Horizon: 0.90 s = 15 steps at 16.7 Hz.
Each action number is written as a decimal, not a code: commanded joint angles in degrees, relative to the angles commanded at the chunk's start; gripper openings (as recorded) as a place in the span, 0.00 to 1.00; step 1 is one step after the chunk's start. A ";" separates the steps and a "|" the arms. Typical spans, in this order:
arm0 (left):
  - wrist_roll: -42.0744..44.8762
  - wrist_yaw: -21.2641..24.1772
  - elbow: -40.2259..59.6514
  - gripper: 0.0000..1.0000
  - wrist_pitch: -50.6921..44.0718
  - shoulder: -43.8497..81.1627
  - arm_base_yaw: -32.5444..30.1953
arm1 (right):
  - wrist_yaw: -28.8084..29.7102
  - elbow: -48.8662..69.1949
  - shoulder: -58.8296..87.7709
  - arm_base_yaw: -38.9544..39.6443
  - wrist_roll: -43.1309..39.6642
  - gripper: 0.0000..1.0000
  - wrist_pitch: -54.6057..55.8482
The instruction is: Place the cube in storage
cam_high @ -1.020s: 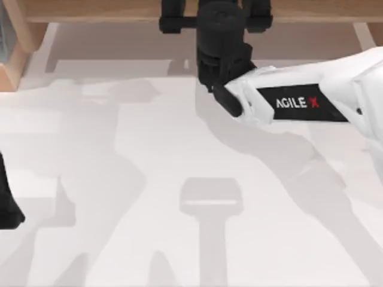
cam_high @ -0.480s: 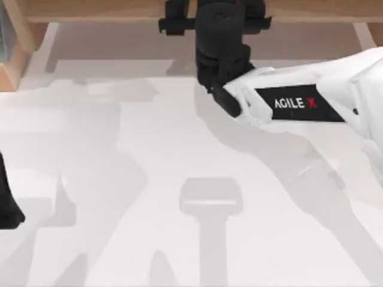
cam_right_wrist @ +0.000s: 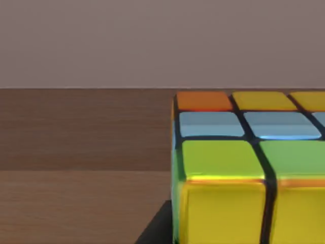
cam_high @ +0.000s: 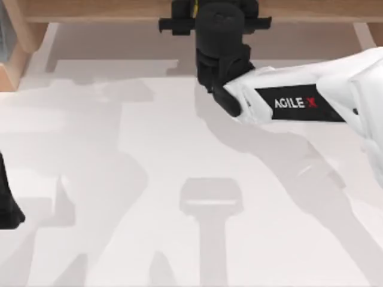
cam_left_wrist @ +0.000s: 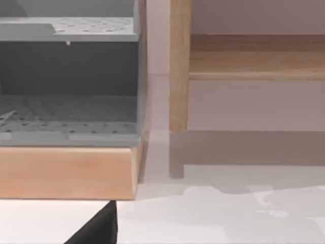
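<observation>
The cube (cam_right_wrist: 244, 168) has yellow, green, pale blue and orange squares split by dark lines. It rests on a brown wooden surface (cam_right_wrist: 76, 152) and looms close in the right wrist view. My right gripper (cam_high: 215, 18) is black and reaches from the right to the wooden shelf (cam_high: 90, 9) at the table's far edge, near the middle. The white right forearm (cam_high: 293, 103) trails behind it. My left gripper (cam_high: 7, 206) is parked at the table's left edge.
A grey perforated rack (cam_left_wrist: 66, 86) on a wooden base (cam_left_wrist: 66, 170) stands at the far left. Next to it are a wooden upright (cam_left_wrist: 179, 66) and a shelf board (cam_left_wrist: 254, 58). The white table (cam_high: 179, 239) spreads out in front.
The right gripper's black head has shifted slightly at the shelf edge, and its forearm has edged a little. The left arm has not moved.
</observation>
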 joint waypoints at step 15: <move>0.00 0.00 0.00 1.00 0.00 0.00 0.00 | -2.19 0.87 -1.18 -1.73 -2.09 0.00 1.94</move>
